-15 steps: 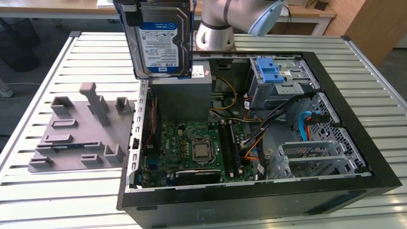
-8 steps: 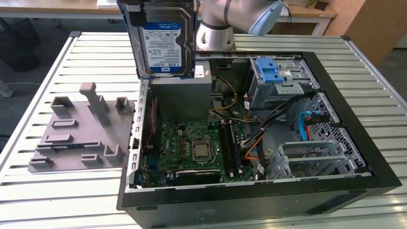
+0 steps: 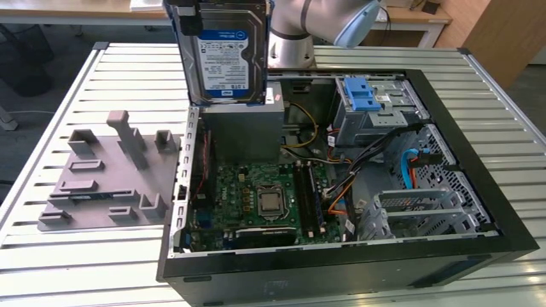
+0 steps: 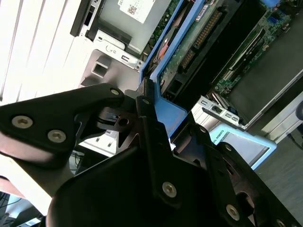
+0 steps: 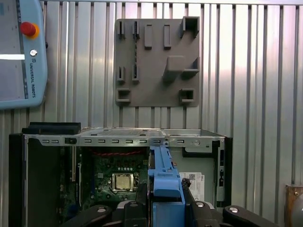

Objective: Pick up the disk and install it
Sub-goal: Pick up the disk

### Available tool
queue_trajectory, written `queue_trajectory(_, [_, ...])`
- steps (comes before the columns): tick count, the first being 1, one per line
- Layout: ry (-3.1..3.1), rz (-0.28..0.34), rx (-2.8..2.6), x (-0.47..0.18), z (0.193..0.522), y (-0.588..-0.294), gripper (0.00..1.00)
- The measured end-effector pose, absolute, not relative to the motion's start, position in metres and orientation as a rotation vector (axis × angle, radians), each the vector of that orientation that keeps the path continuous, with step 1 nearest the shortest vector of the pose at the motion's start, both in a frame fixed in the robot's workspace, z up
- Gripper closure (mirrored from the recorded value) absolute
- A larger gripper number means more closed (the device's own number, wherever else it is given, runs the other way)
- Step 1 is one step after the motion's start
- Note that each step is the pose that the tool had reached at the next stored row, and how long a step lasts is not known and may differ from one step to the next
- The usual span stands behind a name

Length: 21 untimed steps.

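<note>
The disk (image 3: 224, 51), a dark drive with a blue-and-white label and blue side rails, hangs upright above the rear corner of the open computer case (image 3: 477, 192), over the grey metal box (image 3: 243, 131). In both wrist views my gripper (image 4: 171, 112) is shut on the disk's blue rail. The black fingers (image 4: 147, 123) clamp the rail, and the drive's green circuit board (image 4: 199, 33) faces the camera. In the first wrist view the blue rail (image 5: 163, 175) stands between the gripper (image 5: 165, 210) fingers, above the case interior.
Inside the case lie the motherboard (image 3: 265, 198), cables and a drive cage with a blue latch strip (image 3: 362, 96). A grey fixture plate (image 3: 102, 179) lies on the slatted table at the exterior view's left. A teach pendant (image 5: 21, 52) rests on the table.
</note>
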State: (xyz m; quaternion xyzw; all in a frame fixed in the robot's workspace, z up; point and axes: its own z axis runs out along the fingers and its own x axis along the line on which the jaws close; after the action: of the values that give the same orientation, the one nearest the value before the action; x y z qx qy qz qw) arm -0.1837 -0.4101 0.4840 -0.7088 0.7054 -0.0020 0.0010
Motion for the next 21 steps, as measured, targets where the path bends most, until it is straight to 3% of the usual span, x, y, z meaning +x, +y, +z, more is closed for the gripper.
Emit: queue_trajectory(21, [2.215, -0.006, -2.225, -0.164, 0.484, -0.41, 0.64])
